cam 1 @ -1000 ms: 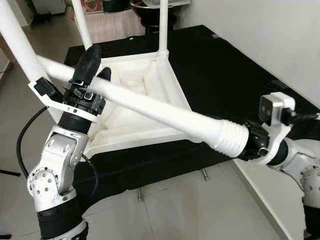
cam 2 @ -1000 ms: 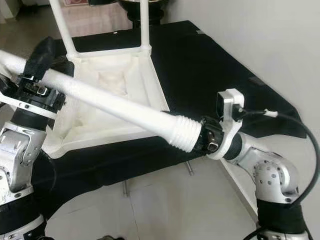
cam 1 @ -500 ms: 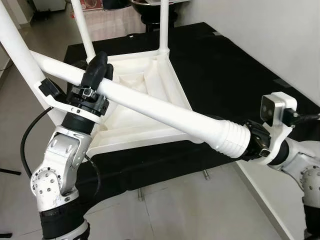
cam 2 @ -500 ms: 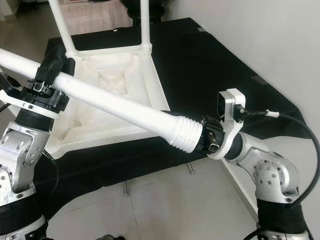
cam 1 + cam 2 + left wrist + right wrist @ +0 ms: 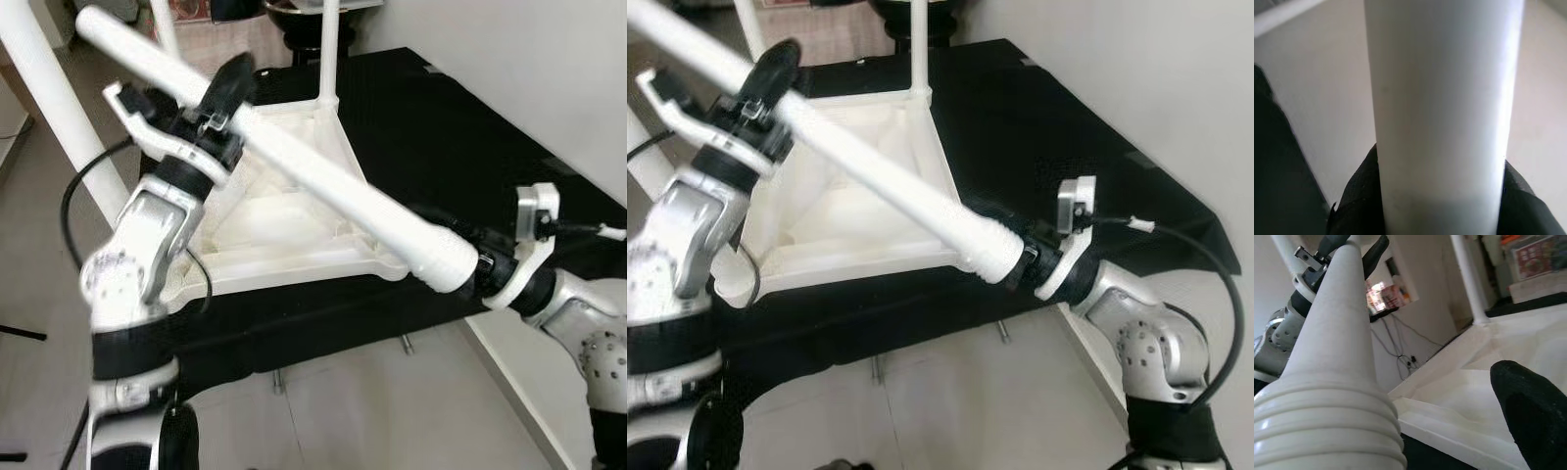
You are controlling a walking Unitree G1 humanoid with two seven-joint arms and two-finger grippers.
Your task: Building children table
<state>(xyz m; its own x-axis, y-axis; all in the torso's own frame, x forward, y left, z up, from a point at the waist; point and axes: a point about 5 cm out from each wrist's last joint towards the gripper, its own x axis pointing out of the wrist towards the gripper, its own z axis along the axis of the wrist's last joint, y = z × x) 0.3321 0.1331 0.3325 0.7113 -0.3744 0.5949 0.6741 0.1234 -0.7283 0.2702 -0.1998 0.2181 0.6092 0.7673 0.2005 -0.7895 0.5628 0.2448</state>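
A long white table leg [image 5: 323, 176] slants above the upturned white tabletop [image 5: 294, 220] on the black-covered surface [image 5: 460, 147] — the left gripper [image 5: 227, 86] clamped round its upper stretch, the right gripper [image 5: 468, 262] open at its ribbed end. The left wrist view shows black fingers [image 5: 1359, 196] hugging the tube; the right wrist view adds cables [image 5: 1400, 352] along a far wall.

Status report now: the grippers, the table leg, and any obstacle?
Left gripper shut on the table leg near its upper end. Right gripper is open at the ribbed lower end, over the upturned tabletop. Three fitted legs stand near.
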